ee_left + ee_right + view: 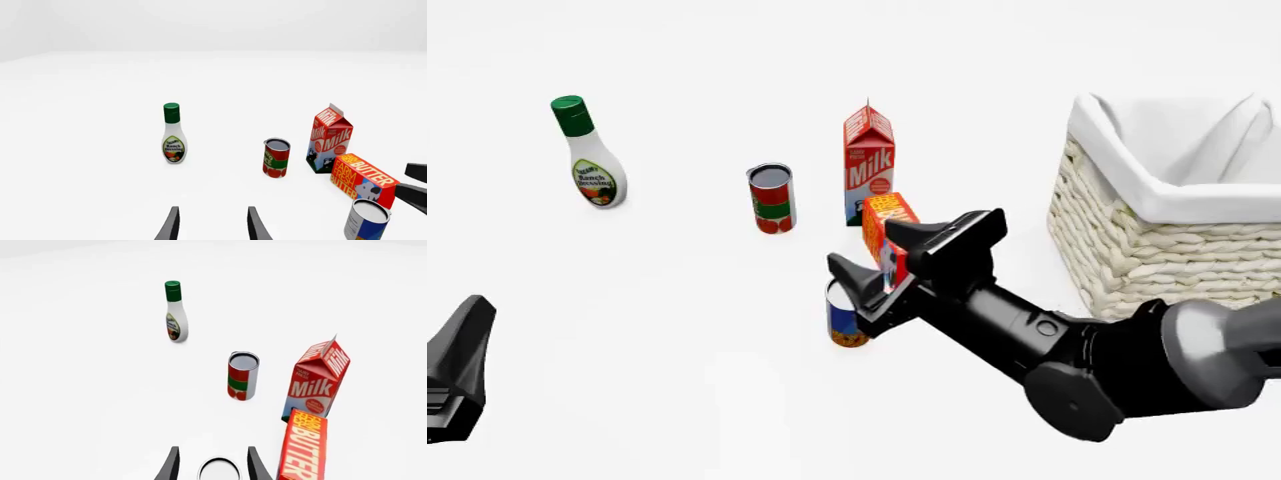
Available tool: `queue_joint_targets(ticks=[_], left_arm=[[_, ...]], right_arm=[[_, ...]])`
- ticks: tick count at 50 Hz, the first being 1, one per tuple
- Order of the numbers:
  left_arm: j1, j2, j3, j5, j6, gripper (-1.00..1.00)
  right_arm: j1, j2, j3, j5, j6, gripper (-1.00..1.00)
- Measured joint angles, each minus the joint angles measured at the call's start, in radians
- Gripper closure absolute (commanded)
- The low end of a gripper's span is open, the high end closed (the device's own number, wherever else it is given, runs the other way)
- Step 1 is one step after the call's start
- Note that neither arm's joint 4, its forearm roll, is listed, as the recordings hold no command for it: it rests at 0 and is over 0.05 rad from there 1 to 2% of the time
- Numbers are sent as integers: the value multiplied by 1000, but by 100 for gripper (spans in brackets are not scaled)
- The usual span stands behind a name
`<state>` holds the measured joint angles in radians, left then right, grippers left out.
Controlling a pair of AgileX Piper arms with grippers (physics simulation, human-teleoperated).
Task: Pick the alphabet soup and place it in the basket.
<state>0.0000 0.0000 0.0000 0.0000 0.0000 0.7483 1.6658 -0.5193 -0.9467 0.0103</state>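
The alphabet soup (pixel 846 318) is a small blue-labelled can with an orange base and a silver top, standing upright on the table just in front of the butter box. My right gripper (pixel 862 252) is open and sits just above and around the can. In the right wrist view the can's silver top (pixel 219 470) lies between the two fingertips (pixel 171 466) without touching them. The soup also shows in the left wrist view (pixel 367 221). The basket (pixel 1174 205), cream wicker with a white lining, stands at the right. My left gripper (pixel 461 365) is open and empty at the near left.
A butter box (pixel 889 215) and a milk carton (pixel 869 165) stand right behind the soup. A red-and-green can (pixel 770 198) stands to their left. A ranch dressing bottle (pixel 589 155) stands at the far left.
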Motion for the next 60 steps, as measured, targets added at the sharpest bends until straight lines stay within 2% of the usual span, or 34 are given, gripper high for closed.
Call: queue_joint_targets(ticks=[60], left_arm=[[0,0,0,0,0,-100]], right_arm=[[-16,258,-95,-80,31,-100]])
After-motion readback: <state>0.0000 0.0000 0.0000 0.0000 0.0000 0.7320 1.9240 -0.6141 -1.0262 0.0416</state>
